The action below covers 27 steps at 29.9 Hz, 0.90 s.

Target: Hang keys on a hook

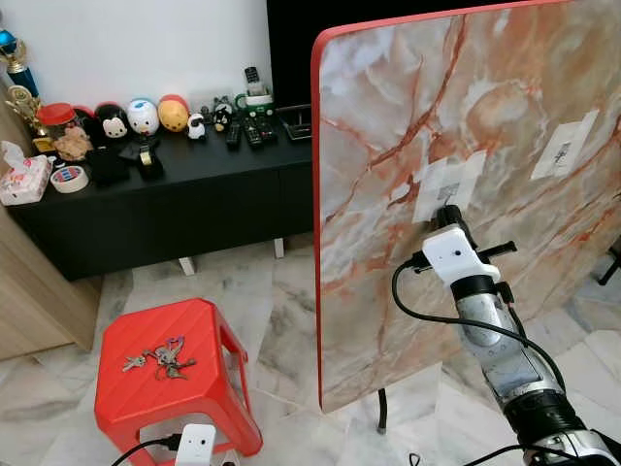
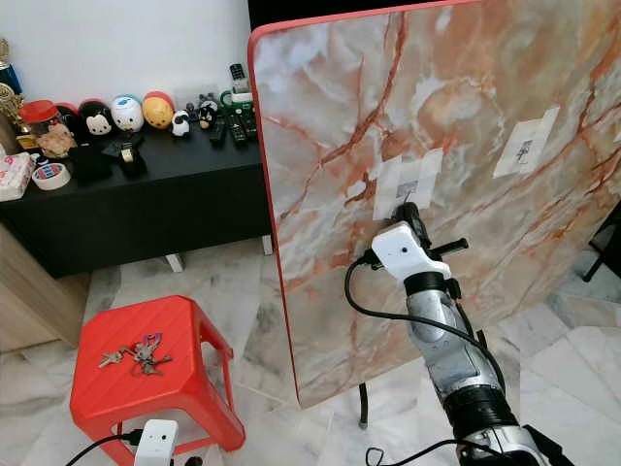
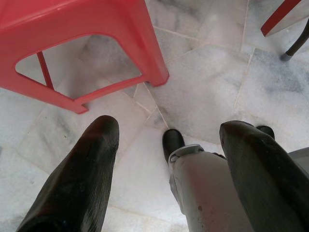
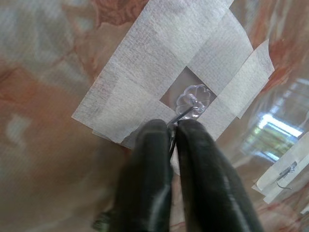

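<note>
A stool (image 1: 165, 374) sits at the lower left of the frame, with the keys (image 1: 158, 361) lying on its seat. Behind it, along the upper left, runs a low cabinet (image 1: 165, 209) carrying small toys and remotes (image 1: 247, 128). A tilted board (image 1: 466, 184) stands at the right of the frame. The right gripper (image 4: 174, 126) is up against the board's taped hook (image 4: 193, 100), apparently touching its wire. The left gripper (image 3: 169, 159) hangs over the floor just beside the stool.
</note>
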{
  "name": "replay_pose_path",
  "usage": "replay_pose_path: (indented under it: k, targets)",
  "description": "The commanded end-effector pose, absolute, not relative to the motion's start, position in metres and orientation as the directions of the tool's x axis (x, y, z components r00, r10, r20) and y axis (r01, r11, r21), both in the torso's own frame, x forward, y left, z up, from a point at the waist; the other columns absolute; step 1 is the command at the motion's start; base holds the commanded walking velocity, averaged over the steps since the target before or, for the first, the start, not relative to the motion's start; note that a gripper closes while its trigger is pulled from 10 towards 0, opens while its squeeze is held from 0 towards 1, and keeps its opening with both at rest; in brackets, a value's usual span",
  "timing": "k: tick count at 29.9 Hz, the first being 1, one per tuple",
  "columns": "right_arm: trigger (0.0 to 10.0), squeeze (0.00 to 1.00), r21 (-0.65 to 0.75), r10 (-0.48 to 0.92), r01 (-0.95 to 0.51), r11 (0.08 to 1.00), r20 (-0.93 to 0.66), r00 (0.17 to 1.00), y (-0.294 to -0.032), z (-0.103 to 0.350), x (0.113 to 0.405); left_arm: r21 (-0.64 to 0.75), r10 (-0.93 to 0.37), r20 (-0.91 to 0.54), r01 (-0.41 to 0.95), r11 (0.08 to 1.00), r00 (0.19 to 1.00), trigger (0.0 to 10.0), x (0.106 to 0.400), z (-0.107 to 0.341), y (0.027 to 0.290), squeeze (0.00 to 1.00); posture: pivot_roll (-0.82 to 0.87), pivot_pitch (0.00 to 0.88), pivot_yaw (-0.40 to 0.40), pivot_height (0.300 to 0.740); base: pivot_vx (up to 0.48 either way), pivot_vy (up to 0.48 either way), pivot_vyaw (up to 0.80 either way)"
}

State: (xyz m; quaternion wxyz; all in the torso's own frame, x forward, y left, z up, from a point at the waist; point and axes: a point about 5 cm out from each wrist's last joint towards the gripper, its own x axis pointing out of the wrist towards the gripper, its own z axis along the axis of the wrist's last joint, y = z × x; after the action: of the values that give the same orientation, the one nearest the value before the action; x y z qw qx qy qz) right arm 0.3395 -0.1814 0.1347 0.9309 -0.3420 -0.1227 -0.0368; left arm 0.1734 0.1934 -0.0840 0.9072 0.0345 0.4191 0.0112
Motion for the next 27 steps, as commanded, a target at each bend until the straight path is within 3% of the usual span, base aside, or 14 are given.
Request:
replay_pose_path:
  k: [1, 11, 12, 13, 14, 15, 19, 27]
  targets:
    - [10.0, 0.96, -0.626, 0.025, 0.149, 0.765, 0.260, 0.965, -0.181, 0.138, 0.342, 0.083, 0.056, -0.773, 0.012, 0.996, 0.632, 10.0, 0.171, -0.086, 0.195, 0.00, -0.01, 0.020, -0.011, 0.740, 0.000, 0.000, 0.00]
    - [10.0, 0.93, -0.599, 0.092, 0.099, 0.794, 0.280, 0.956, -0.170, 0.138, 0.335, 0.085, 0.055, -0.777, 0.017, 0.996, 0.626, 10.0, 0.169, -0.086, 0.196, 0.00, -0.01, 0.023, -0.008, 0.740, 0.000, 0.000, 0.00]
    - [10.0, 0.63, -0.601, 0.122, 0.074, 0.796, 0.279, 0.952, -0.165, 0.138, 0.333, 0.085, 0.055, -0.778, 0.018, 0.996, 0.626, 10.0, 0.169, -0.086, 0.196, 0.00, -0.01, 0.024, -0.007, 0.740, 0.000, 0.000, 0.00]
    - [10.0, 0.63, -0.604, 0.135, 0.063, 0.795, 0.278, 0.951, -0.164, 0.138, 0.332, 0.085, 0.054, -0.778, 0.019, 0.996, 0.626, 10.0, 0.169, -0.086, 0.196, 0.00, -0.01, 0.024, -0.007, 0.740, 0.000, 0.000, 0.00]
    - [10.0, 0.08, -0.600, 0.149, 0.049, 0.798, 0.276, 0.949, -0.162, 0.137, 0.331, 0.085, 0.054, -0.778, 0.019, 0.996, 0.625, 10.0, 0.168, -0.087, 0.196, 0.00, -0.01, 0.024, -0.007, 0.740, 0.000, 0.000, 0.00]
    - [10.0, 0.00, -0.585, 0.174, 0.018, 0.811, 0.272, 0.946, -0.159, 0.135, 0.328, 0.085, 0.054, -0.779, 0.020, 0.996, 0.625, 10.0, 0.168, -0.087, 0.196, 0.00, -0.01, 0.025, -0.007, 0.740, 0.000, 0.000, 0.00]
    - [10.0, 0.00, -0.551, 0.196, -0.013, 0.834, 0.274, 0.942, -0.157, 0.134, 0.322, 0.085, 0.054, -0.778, 0.020, 0.996, 0.625, 10.0, 0.168, -0.086, 0.196, 0.00, -0.01, 0.025, -0.007, 0.740, 0.000, 0.000, 0.00]
    - [10.0, 0.00, -0.329, 0.215, -0.139, 0.934, 0.208, 0.954, -0.163, 0.115, 0.292, 0.089, 0.056, -0.778, 0.022, 0.996, 0.625, 10.0, 0.169, -0.086, 0.199, 0.00, -0.02, 0.022, -0.007, 0.740, 0.000, 0.000, 0.00]
